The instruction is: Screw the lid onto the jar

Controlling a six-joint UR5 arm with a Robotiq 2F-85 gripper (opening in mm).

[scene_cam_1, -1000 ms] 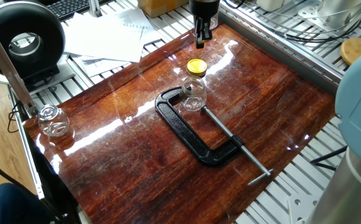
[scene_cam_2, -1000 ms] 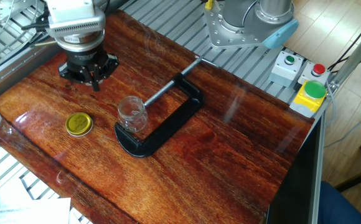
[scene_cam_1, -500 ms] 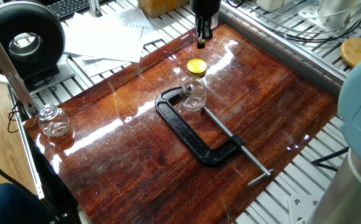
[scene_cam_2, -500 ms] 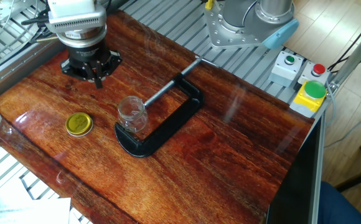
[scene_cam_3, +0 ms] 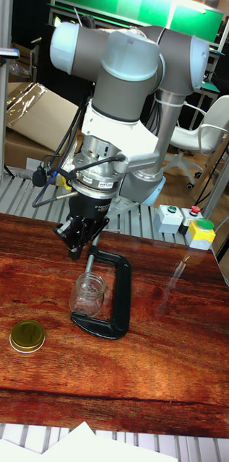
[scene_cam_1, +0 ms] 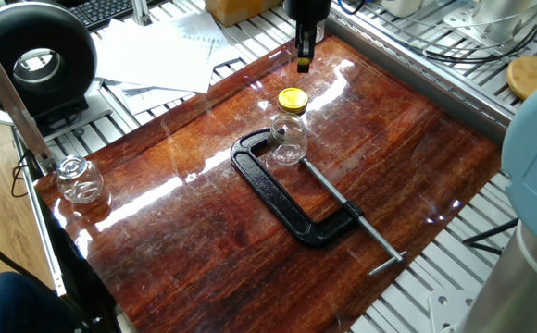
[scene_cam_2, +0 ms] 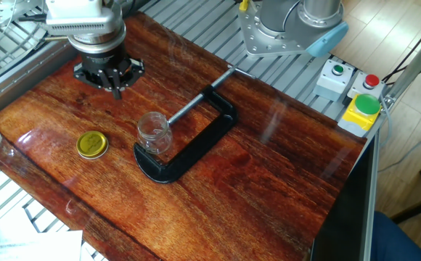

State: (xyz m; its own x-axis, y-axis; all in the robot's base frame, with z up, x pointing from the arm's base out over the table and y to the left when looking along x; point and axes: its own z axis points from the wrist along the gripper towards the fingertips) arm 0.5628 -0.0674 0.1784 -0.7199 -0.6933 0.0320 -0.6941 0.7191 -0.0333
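Observation:
The yellow lid [scene_cam_1: 293, 100] [scene_cam_2: 92, 144] [scene_cam_3: 27, 336] lies flat on the wooden board, apart from the jar. The clear glass jar [scene_cam_1: 289, 139] [scene_cam_2: 154, 133] [scene_cam_3: 87, 294] stands upright with an open mouth, held in the jaws of a black C-clamp [scene_cam_1: 287, 199] [scene_cam_2: 189, 145] [scene_cam_3: 114, 303]. My gripper [scene_cam_1: 303, 61] [scene_cam_2: 116, 85] [scene_cam_3: 74, 248] hangs above the board, beyond the lid and the jar, touching neither. Its fingers point down and look pressed together with nothing between them.
A second clear jar [scene_cam_1: 79, 178] stands at the board's corner. Papers [scene_cam_1: 157, 51] and a black round device [scene_cam_1: 37, 60] lie past the board's edge. A tan wooden disc [scene_cam_1: 532, 74] rests on the metal frame. A button box [scene_cam_2: 361, 109] sits by the arm's base.
The gripper has shifted slightly sideways over the far part of the board and risen a little. The lid, jar and clamp have not moved.

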